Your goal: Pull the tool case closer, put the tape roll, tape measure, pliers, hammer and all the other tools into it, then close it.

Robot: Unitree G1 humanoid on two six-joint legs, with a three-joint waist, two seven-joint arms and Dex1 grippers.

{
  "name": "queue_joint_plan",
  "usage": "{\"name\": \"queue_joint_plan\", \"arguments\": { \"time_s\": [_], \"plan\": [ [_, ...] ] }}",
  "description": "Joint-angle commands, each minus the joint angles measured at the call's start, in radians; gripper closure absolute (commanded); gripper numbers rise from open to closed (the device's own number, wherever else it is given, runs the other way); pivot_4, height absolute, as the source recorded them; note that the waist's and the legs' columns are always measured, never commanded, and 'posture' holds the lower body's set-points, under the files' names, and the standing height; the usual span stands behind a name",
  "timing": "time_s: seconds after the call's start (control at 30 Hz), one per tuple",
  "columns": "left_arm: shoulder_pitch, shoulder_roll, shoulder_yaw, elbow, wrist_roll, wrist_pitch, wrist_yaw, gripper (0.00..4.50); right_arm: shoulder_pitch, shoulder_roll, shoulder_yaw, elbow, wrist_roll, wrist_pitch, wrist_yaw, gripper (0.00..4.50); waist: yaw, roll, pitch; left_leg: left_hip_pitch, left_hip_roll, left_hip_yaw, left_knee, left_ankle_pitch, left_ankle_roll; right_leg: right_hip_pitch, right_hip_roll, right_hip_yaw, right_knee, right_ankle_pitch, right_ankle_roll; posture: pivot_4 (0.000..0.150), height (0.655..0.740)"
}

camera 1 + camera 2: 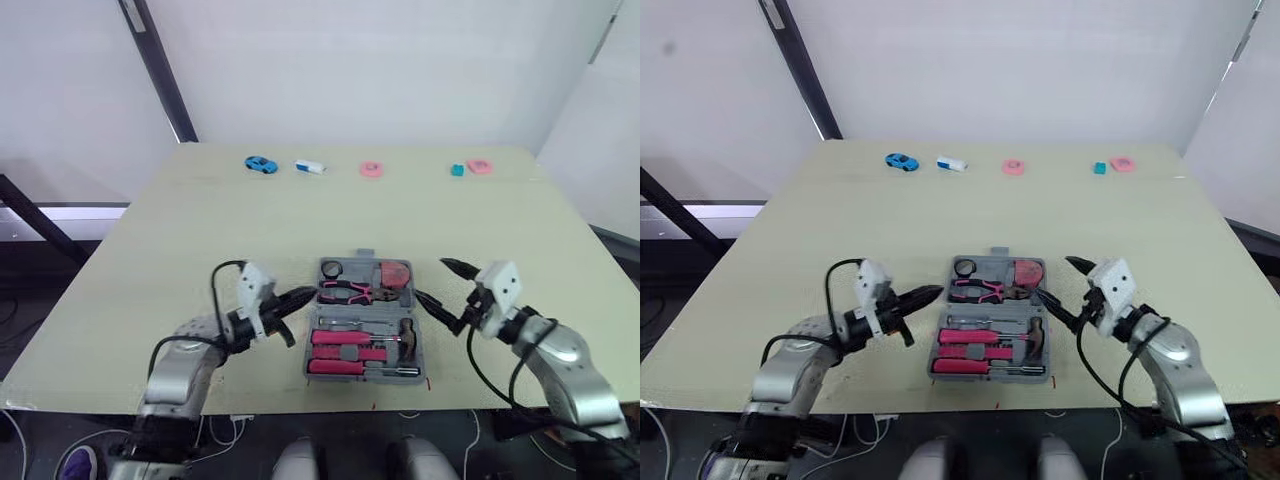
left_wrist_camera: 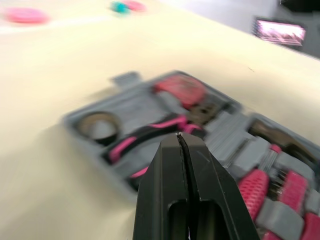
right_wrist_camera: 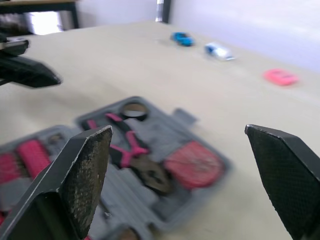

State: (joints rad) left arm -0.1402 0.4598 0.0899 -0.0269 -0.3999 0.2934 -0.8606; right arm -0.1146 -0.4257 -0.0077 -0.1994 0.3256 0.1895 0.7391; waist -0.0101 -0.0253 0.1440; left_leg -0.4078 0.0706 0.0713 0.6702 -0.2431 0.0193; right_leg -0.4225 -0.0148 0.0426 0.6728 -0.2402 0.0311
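Note:
The grey tool case [image 1: 432, 350] lies open near the table's front edge. Its far half holds a black tape roll [image 1: 332, 268], pink-handled pliers [image 1: 350, 292] and a red tape measure [image 1: 395, 272]. Its near half holds pink-handled screwdrivers [image 1: 345, 346] and a hammer [image 1: 405, 335]. My left gripper [image 1: 300, 297] is shut and empty, its tip just left of the case beside the pliers [image 2: 150, 131]. On the right of the case, my right gripper [image 1: 432, 281] stands wide open with nothing between its fingers [image 3: 85, 175]. It is beside the tape measure [image 3: 192, 164].
Along the table's far edge lie a blue toy car [image 1: 260, 164], a white object [image 1: 310, 167], a pink piece [image 1: 371, 169], a teal block [image 1: 457, 170] and another pink piece [image 1: 479, 165]. The table's front edge [image 1: 250, 408] runs just in front of the case.

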Motion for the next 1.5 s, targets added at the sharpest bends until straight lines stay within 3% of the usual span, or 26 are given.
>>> {"name": "queue_joint_plan", "arguments": {
  "time_s": [0.03,0.13,0.33,0.57,0.77,0.87,0.9,0.97,1.03,1.1,1.27,1.5],
  "plan": [
    [0.049,0.013,0.058,-0.044,-0.051,-0.015,-0.012,3.95,0.006,-0.052,-0.043,0.048,0.026,-0.043,0.073,0.00,0.008,0.000,0.000,0.000,0.000,0.000,0.000,0.000,0.000,0.000,0.000,0.000,0.000,0.000,0.000,0.150,0.7400],
    [0.151,0.041,0.123,-0.043,-0.087,-0.029,-0.047,2.94,0.096,-0.142,-0.116,0.090,0.060,-0.081,0.177,0.00,0.008,0.000,0.000,-0.001,-0.001,0.001,0.000,0.000,0.000,0.000,-0.001,0.000,-0.002,-0.001,-0.001,0.150,0.7400],
    [0.283,0.104,0.222,0.034,-0.098,-0.085,-0.102,0.05,0.328,-0.250,-0.285,0.094,0.131,-0.104,0.278,0.00,0.004,0.000,0.000,0.000,0.000,0.000,-0.002,0.000,0.000,0.000,-0.001,-0.001,-0.005,-0.003,-0.003,0.150,0.7400],
    [0.309,0.129,0.241,0.012,-0.118,-0.058,-0.112,0.05,0.429,-0.275,-0.347,0.053,0.153,-0.077,0.283,0.00,-0.003,0.000,0.000,0.008,0.002,0.001,-0.004,0.000,0.000,0.005,-0.002,0.002,-0.005,-0.005,0.001,0.150,0.7400],
    [0.179,0.180,0.155,0.018,-0.097,-0.007,-0.151,0.05,0.266,-0.281,-0.222,-0.043,0.117,0.049,0.196,0.00,-0.003,0.000,0.000,0.008,0.002,0.002,-0.004,0.000,0.000,0.005,-0.002,0.002,-0.005,-0.005,0.000,0.150,0.7400],
    [0.037,0.220,0.055,0.097,-0.056,0.011,-0.232,0.83,0.043,-0.314,-0.089,0.057,0.070,0.177,0.223,1.10,-0.002,0.001,0.001,0.008,0.002,0.003,-0.004,0.000,0.000,0.005,-0.002,0.002,-0.005,-0.004,0.000,0.150,0.7400],
    [0.004,0.230,0.028,0.121,-0.043,0.007,-0.257,1.49,-0.006,-0.326,-0.051,0.088,0.052,0.196,0.242,1.54,-0.003,0.001,0.002,0.008,0.001,0.004,-0.005,0.000,0.000,0.004,-0.002,0.002,-0.006,-0.002,-0.003,0.150,0.7400],
    [-0.086,0.237,-0.037,0.222,0.009,-0.024,-0.310,2.15,-0.129,-0.344,0.049,0.197,-0.017,0.204,0.300,2.35,-0.001,0.001,0.002,0.007,0.001,0.006,-0.007,0.000,0.000,0.004,-0.001,0.002,-0.008,-0.002,-0.004,0.150,0.7400],
    [-0.146,0.239,-0.075,0.298,0.043,-0.044,-0.344,3.11,-0.209,-0.346,0.111,0.275,-0.069,0.185,0.328,3.33,0.000,0.001,0.002,0.007,0.001,0.006,-0.007,0.000,0.000,0.004,-0.001,0.001,-0.009,-0.002,-0.004,0.150,0.7400],
    [-0.220,0.235,-0.129,0.390,0.097,-0.081,-0.381,4.32,-0.292,-0.338,0.184,0.353,-0.123,0.164,0.376,4.46,-0.001,0.001,0.002,0.006,0.001,0.006,-0.007,0.000,0.000,0.004,0.000,0.002,-0.010,-0.002,-0.004,0.150,0.7400],
    [-0.377,0.196,-0.219,0.595,0.209,-0.184,-0.423,4.44,-0.443,-0.287,0.322,0.521,-0.246,0.110,0.437,4.49,0.000,0.001,0.002,-0.010,0.001,0.004,-0.003,-0.001,0.001,-0.010,0.002,0.001,-0.008,0.001,0.000,0.150,0.7400],
    [-0.497,0.111,-0.294,0.809,0.331,-0.309,-0.408,4.44,-0.552,-0.195,0.418,0.650,-0.357,0.056,0.451,4.49,-0.001,0.001,0.002,-0.010,0.001,0.004,-0.003,-0.001,0.001,-0.010,0.002,0.001,-0.008,0.001,0.000,0.150,0.7400]
  ]
}}
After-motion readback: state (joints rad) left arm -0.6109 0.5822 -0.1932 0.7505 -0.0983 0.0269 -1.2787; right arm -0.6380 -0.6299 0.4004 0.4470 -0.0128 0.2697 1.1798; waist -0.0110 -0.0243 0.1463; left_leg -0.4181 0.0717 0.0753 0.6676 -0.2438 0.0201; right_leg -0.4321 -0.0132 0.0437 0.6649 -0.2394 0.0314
